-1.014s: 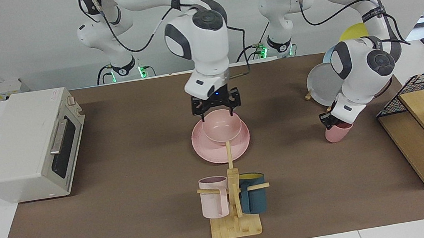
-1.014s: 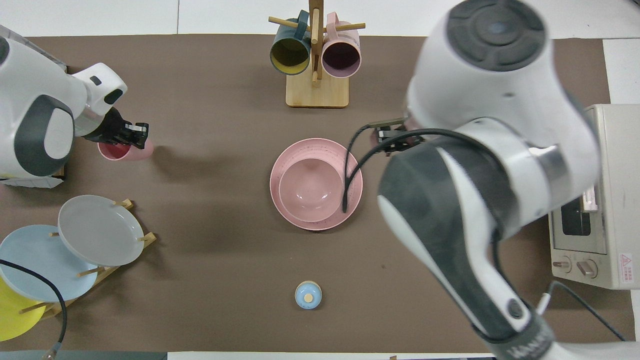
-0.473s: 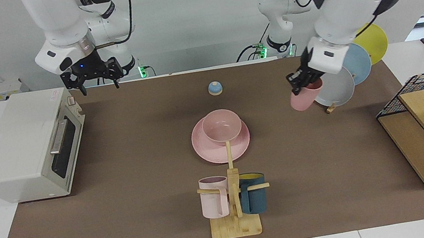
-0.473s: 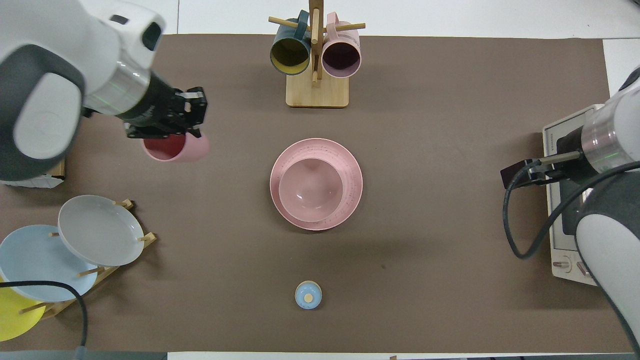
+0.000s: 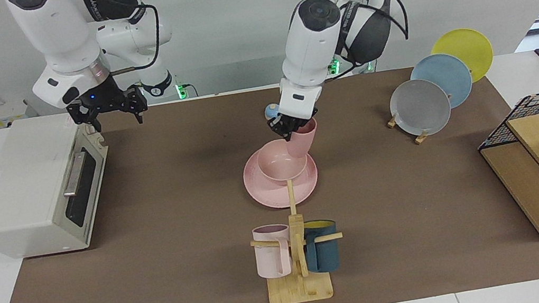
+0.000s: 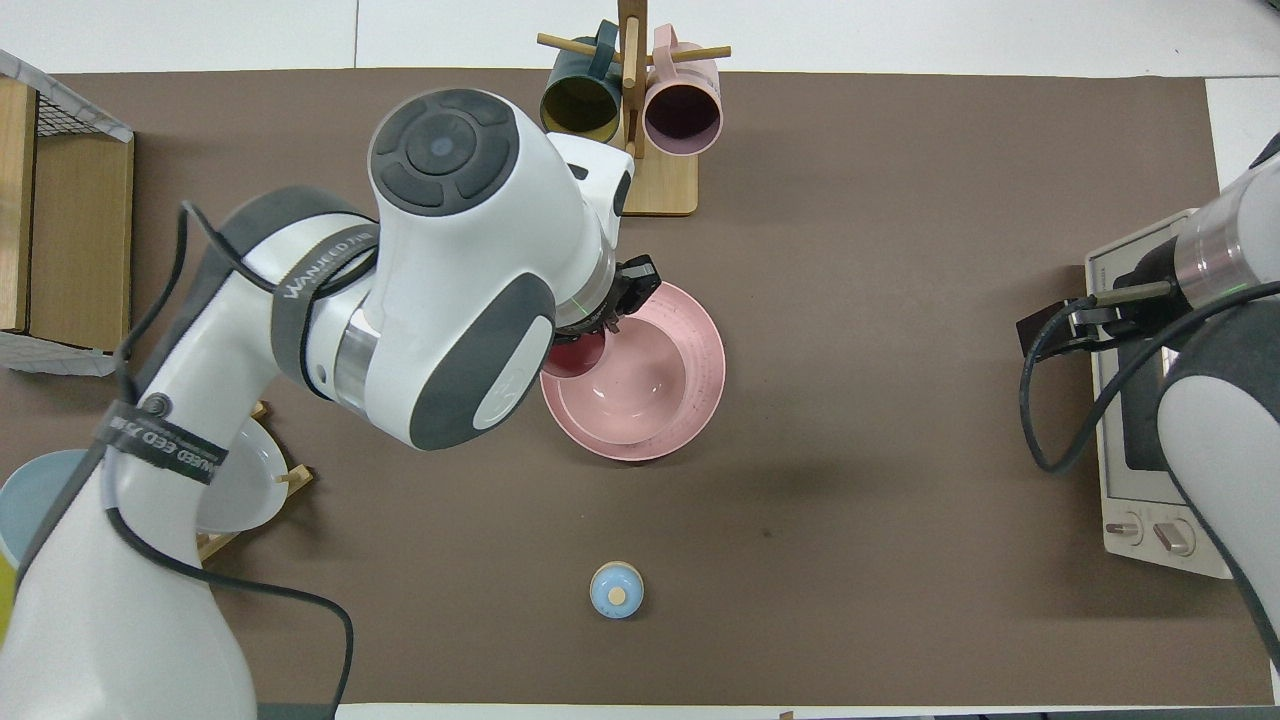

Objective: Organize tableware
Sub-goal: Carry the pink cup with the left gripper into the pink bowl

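Fingers of the left gripper (image 5: 290, 126) pinch the pink cup's (image 5: 302, 138) rim, tilted over the bowl (image 5: 276, 164) for nesting; right gripper (image 5: 108, 107) waits spread above the toaster oven (image 5: 33, 181).

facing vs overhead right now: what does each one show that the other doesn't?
Facing only: the left gripper shut on the pink tumbler cup, tilted over the pink bowl; the yellow plate.
Overhead only: the toaster oven's knobs; here the left arm hides most of the cup and the plate rack.
Both: bowl on the pink plate, mug stand, blue bell, the right gripper above the toaster oven.
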### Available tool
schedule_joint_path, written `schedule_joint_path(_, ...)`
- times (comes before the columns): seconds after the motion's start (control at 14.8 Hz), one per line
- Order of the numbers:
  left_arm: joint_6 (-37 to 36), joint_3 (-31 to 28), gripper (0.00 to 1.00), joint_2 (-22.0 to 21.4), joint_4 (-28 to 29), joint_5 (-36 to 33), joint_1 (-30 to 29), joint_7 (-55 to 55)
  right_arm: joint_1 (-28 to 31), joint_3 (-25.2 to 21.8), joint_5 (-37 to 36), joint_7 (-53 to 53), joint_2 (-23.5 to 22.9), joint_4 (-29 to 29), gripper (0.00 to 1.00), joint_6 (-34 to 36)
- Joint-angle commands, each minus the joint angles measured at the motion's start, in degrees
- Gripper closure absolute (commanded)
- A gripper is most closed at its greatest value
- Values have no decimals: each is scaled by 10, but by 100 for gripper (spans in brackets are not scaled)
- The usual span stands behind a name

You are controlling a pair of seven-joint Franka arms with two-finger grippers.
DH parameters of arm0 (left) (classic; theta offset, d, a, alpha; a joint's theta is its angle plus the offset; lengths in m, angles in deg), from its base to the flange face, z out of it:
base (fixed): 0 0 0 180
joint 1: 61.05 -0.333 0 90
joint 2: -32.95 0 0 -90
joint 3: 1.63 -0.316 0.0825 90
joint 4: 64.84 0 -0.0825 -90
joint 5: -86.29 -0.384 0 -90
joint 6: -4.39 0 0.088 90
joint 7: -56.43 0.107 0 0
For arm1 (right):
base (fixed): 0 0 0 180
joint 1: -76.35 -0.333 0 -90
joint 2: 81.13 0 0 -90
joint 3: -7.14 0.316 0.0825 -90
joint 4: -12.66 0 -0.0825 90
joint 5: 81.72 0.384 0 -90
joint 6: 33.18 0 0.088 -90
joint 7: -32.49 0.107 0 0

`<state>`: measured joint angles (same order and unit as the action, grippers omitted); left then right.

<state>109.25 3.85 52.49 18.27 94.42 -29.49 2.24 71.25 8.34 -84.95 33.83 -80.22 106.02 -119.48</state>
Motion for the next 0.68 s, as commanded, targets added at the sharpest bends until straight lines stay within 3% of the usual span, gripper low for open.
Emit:
schedule_joint_path(0.0,44,-10,100,-6,49,-7,13,-11,12,-2,8,-14,4,5,0,10)
schedule_joint_path(0.61,86,-11,100,35,70,-11,44,-39,22,-16,9,-38,19,18,0,21)
